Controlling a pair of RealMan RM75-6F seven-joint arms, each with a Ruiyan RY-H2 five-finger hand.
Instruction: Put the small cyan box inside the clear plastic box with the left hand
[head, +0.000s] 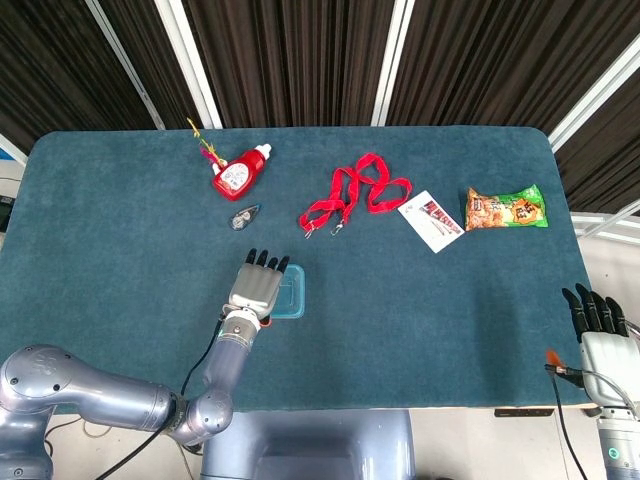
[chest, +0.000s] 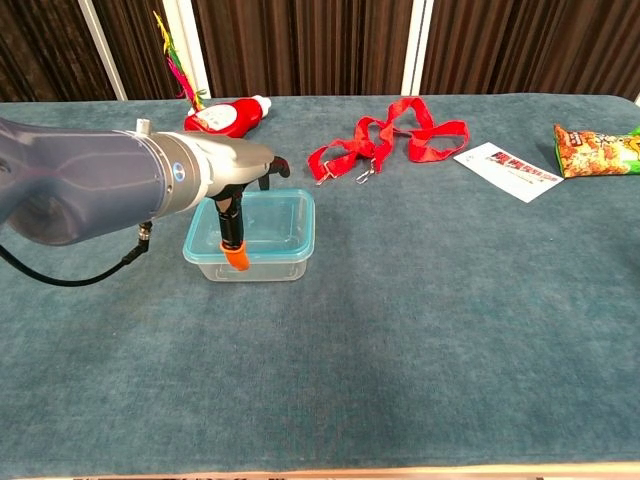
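Observation:
The clear plastic box (head: 293, 297) (chest: 278, 228), with a cyan tint, sits on the blue-green table well back from its front edge. My left hand (head: 257, 288) (chest: 238, 172) hovers over the box's left half, fingers stretched out flat. Its orange-tipped thumb (chest: 234, 250) points down at the box's front wall. No small cyan box shows apart from the container; the hand hides part of the inside. My right hand (head: 600, 332) hangs off the table's right front corner, fingers straight, holding nothing.
At the back left lie a red bottle (head: 238, 174) (chest: 228, 117) and a small dark object (head: 244, 216). A red lanyard (head: 352, 195) (chest: 385, 140), a white card (head: 431, 221) (chest: 508, 170) and a snack bag (head: 505, 208) (chest: 597, 148) lie further right.

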